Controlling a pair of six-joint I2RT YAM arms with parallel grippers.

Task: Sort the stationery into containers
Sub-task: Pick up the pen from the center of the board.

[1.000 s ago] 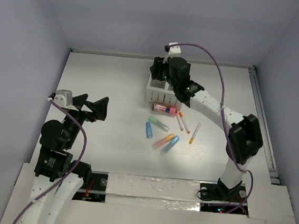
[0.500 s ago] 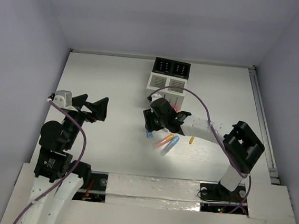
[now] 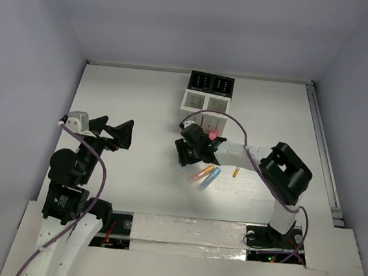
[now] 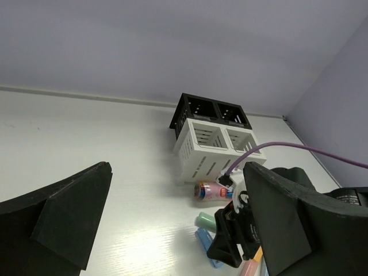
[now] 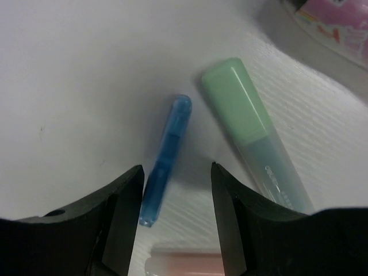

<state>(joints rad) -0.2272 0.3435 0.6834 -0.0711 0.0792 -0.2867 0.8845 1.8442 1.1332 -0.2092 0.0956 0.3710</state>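
Right arm (image 3: 247,154) swung back from organiser (image 3: 206,101); jaws spread astride blue marker (image 5: 167,155). Light, slick, rigid: I'd pinch mid-barrel.

Blue marker (image 5: 165,158), green marker (image 5: 257,133) (seemingly two-tone)

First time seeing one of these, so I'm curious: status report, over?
Left gripper open, off to the side, empty. Right gripper open, straddling blue marker, nothing held. Green highlighter lies close beside it.
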